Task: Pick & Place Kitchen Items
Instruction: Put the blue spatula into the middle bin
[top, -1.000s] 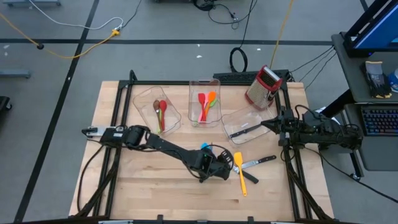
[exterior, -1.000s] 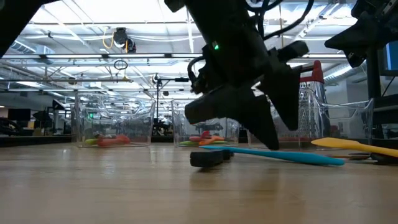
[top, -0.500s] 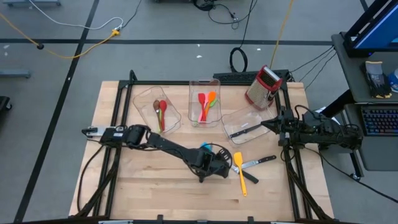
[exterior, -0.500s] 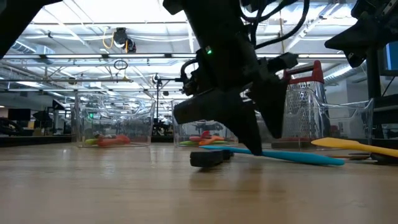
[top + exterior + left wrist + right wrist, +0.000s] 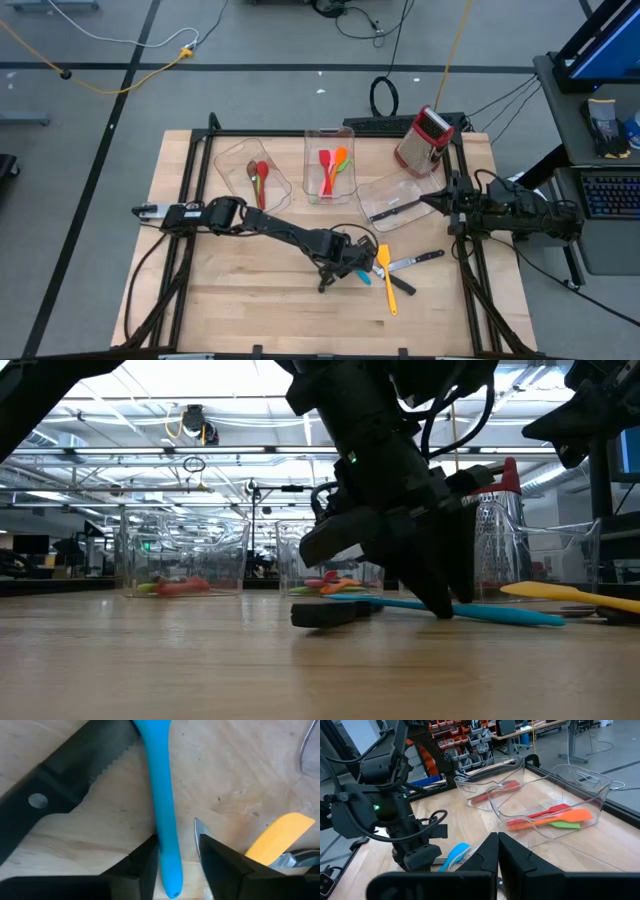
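Note:
A blue spatula (image 5: 162, 795) lies flat on the table, its long handle crossing a black-handled serrated knife (image 5: 60, 790). My left gripper (image 5: 175, 865) is down at the table in the middle of the high view (image 5: 355, 270). It is open, with one finger on each side of the handle near the handle's free end. A yellow spatula (image 5: 385, 278) and another black-handled knife (image 5: 418, 261) lie just to the right. My right gripper (image 5: 497, 855) waits shut at the table's right edge (image 5: 435, 203). My left gripper has one finger (image 5: 145, 865) against the side of the blue spatula's handle (image 5: 167, 862), close to its free end. The other finger (image 5: 215, 862) stands a small gap away. The fingers come from above, slanting down, and lie across the handle. The spatula rests flat on the table.
Three clear bins stand at the back: one (image 5: 252, 175) with a red and a brown spoon, one (image 5: 330, 165) with red, orange and green utensils, one (image 5: 395, 198) with a knife. A red-topped grater (image 5: 425, 140) is at the far right. Bare wood lies along the near edge.
My left gripper has sunk from a little above the table down onto it, tipping more steeply, so that its fingertips now straddle the blue spatula's handle. The spatula has shifted slightly to the right.

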